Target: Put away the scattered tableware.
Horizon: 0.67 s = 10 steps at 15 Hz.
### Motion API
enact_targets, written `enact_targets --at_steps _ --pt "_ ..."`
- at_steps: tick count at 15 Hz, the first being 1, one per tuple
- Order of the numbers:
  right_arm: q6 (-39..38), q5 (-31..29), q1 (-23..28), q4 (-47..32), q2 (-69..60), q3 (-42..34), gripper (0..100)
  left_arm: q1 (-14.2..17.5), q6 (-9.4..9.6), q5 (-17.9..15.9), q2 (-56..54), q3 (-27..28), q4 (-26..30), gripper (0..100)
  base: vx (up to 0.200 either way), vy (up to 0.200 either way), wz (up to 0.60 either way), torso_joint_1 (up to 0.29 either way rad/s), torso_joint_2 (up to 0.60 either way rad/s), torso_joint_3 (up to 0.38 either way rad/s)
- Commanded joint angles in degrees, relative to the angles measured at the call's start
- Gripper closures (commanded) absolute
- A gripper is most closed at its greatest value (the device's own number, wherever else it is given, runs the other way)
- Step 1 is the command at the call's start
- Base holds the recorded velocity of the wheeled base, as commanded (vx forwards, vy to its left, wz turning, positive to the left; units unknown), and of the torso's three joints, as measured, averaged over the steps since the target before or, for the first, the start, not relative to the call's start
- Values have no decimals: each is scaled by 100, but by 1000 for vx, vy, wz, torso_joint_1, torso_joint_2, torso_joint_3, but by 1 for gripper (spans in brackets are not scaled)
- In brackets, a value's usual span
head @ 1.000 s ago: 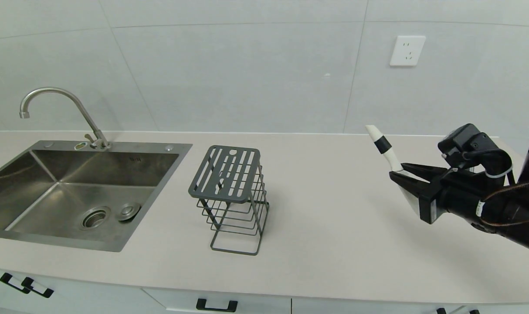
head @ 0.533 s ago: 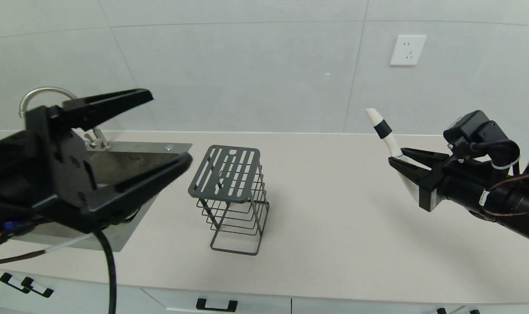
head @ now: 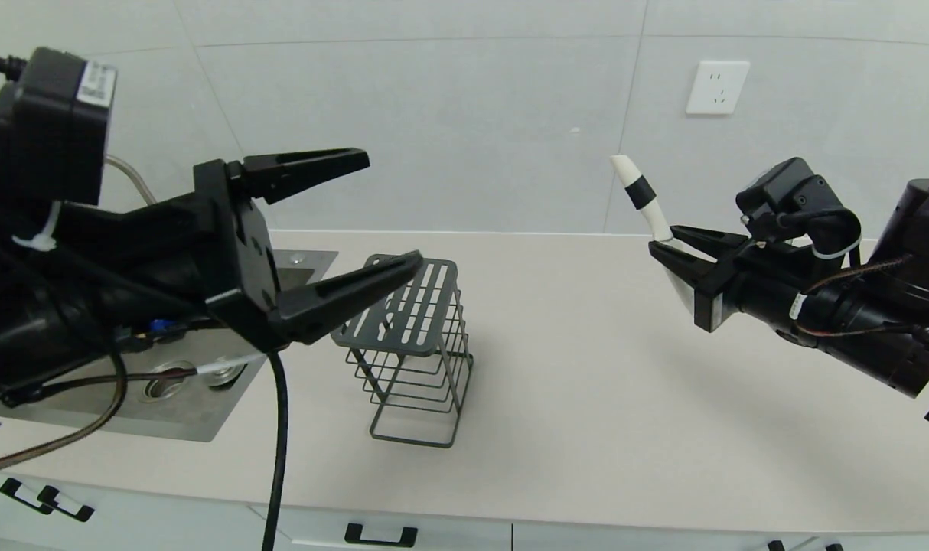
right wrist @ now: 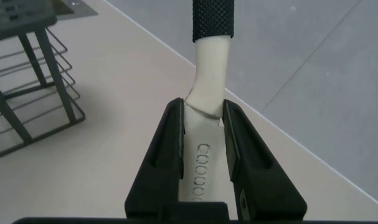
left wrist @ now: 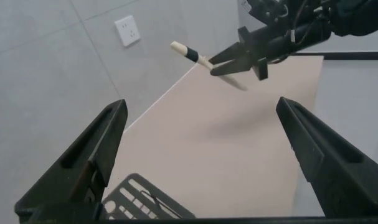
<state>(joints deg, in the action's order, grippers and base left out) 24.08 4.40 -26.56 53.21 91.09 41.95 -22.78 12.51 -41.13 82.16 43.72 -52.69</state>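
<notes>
Now my right claw [head: 663, 239], gripping white utensil [head: 637, 191], is higher, nearer ctr; left claw [head: 395, 208], released, entered frame-left; rack [head: 426, 298] next prob.

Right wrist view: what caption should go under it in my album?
Right tool shut on a white utensil above the counter.

No print is legible: the white label [head: 97, 83] on the black camera housing [head: 47, 145] is too small, the white utensil [right wrist: 209, 74] bears ring-like marks
</notes>
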Motion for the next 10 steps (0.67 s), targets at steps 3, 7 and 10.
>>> enact_targets --at_steps 3,7,10 --pt "1 -18 -24 31 -135 -415 100 -68 -38 -62 1100 1043 -321 0 0 0 0 0 0 0" --pt "1 17 -24 31 -12 -99 100 -297 -319 -79 1372 1174 -435 0 0 0 0 0 0 0" --pt "1 17 -42 40 -144 -231 100 -323 -319 0 1671 1289 -462 0 0 0 0 0 0 0"
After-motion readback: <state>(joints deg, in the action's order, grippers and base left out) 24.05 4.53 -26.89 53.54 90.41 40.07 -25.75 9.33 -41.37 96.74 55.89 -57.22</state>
